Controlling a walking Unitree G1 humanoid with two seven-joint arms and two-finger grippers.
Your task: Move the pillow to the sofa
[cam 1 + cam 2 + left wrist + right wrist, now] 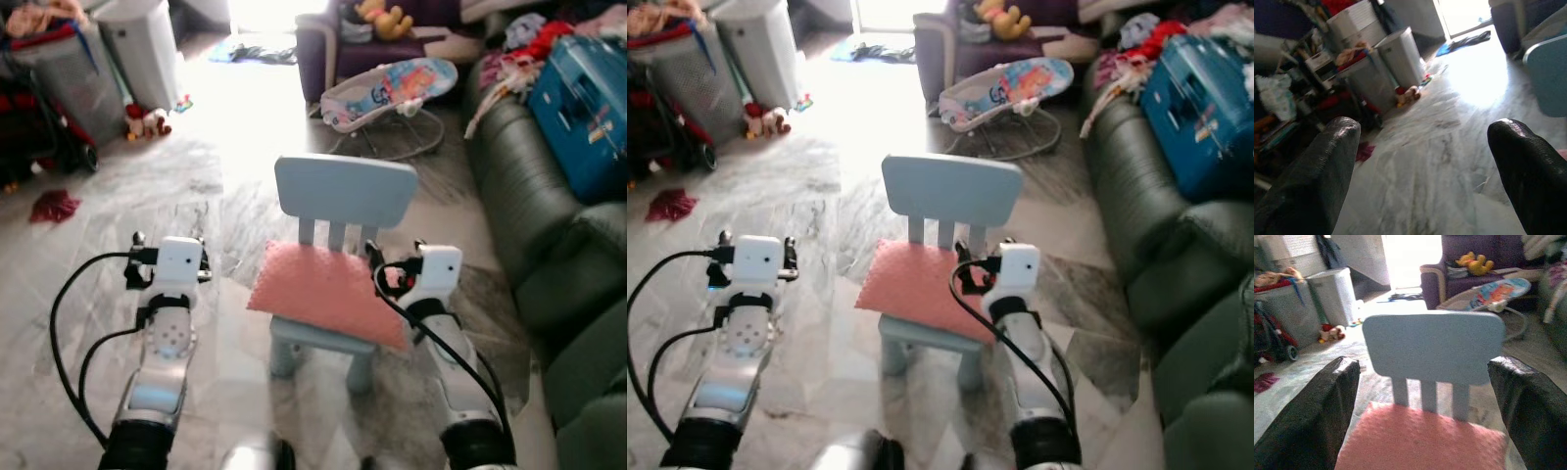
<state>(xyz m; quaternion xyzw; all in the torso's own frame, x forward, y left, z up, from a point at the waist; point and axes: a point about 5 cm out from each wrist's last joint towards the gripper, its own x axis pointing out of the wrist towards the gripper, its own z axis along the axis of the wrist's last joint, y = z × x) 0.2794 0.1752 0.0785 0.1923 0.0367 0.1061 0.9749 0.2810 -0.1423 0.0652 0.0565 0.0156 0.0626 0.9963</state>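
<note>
Pillow (328, 292) first: you have the pink one lying flat on the seat of the small light-blue chair (346, 191), dead ahead at twelve o'clock, one corner hanging over the seat's front edge. Your right gripper (1422, 396) hovers just short of it, fingers (1317, 416) spread wide with nothing between them; its wrist view frames the chair back and the pink cushion in the gap. Your left gripper (1425, 166) sits out at ten o'clock above bare marble floor (147, 211), its fingers also spread and empty. You can see the dark green sofa (534, 211) along the two-to-four o'clock side, with a blue case (588, 108) on it, and a baby bouncer (392, 88) beyond the chair.
</note>
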